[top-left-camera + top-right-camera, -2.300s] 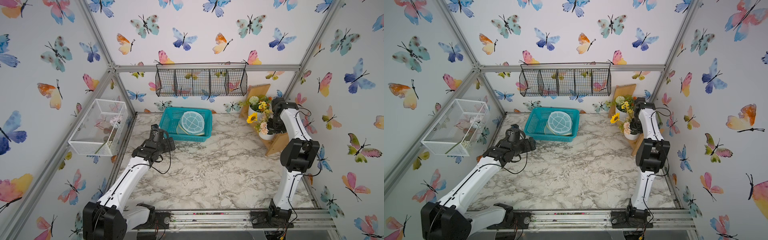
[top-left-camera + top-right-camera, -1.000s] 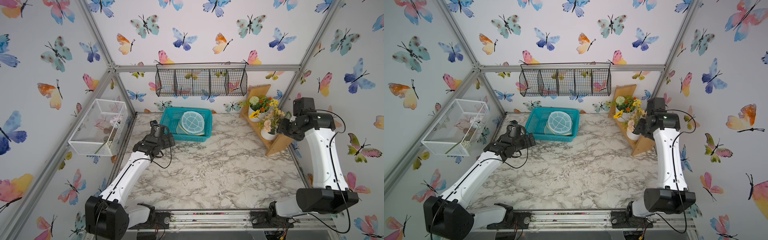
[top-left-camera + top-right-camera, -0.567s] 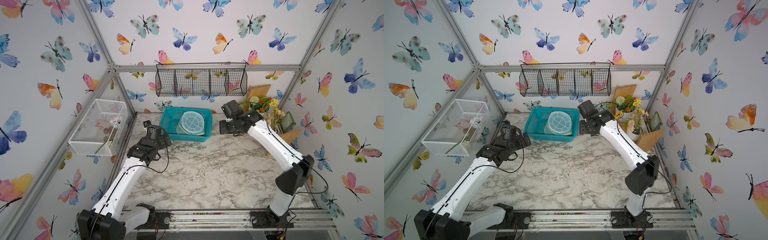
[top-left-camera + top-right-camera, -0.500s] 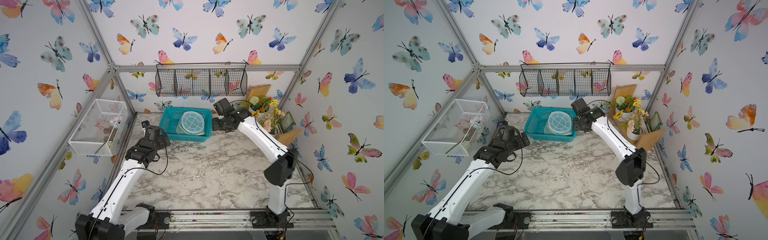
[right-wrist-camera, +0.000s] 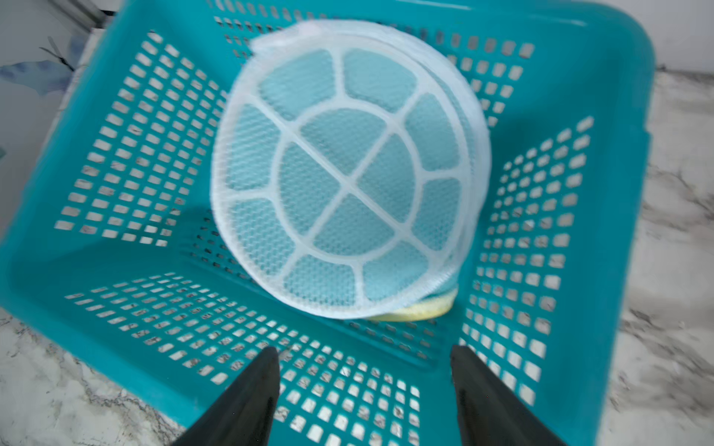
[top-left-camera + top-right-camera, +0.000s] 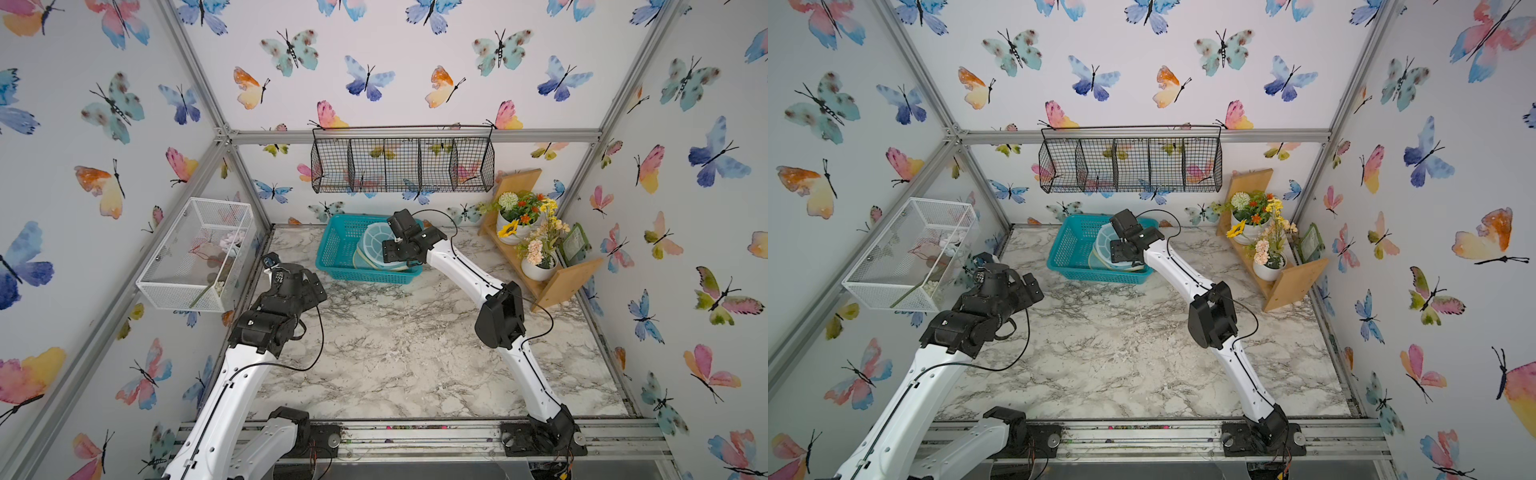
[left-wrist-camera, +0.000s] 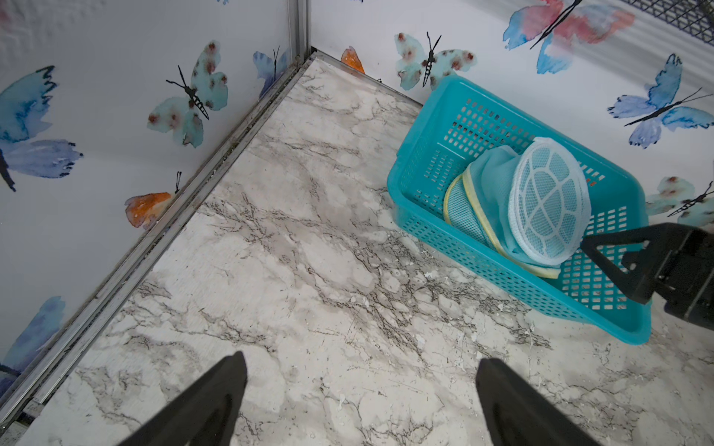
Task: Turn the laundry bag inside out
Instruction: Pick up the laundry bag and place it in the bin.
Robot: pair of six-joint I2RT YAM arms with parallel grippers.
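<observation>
**Right arm closes on the bag.** The right gripper (image 5: 363,351), its black fingers spread and empty, hangs over the rectangular teal slotted plastic basket (image 5: 116,266) at the far edge of the marble-patterned worktop (image 6: 395,357). Inside, the small light-turquoise mesh laundry bag (image 5: 347,170) lies squashed against the basket's end nearer the worktop's right edge.

The bag's round, white-ribbed end is tilted up toward the right gripper, straight ahead of the fingers and just beyond their tips in the right wrist view. Its yellow-piped other end peeps out beneath. The short axis of the collapsed cylinder therefore appears to slant from the basket floor up toward that gripper. No contact shows.

The left gripper (image 7: 361,359), fingers spread wide with nothing between them, hovers over bare marble near the worktop's left edge, well apart from the basket. The right arm is plainly the nearer one, and the first grasp looks to be its job.

A second earlier the right arm was reaching over the wooden shelf of flower pots (image 6: 561,278) at the right edge; it has since swung across to the basket. The left arm has drawn back a little toward the left edge. Bag and basket lie where they did, and the bag is not yet turned.
</observation>
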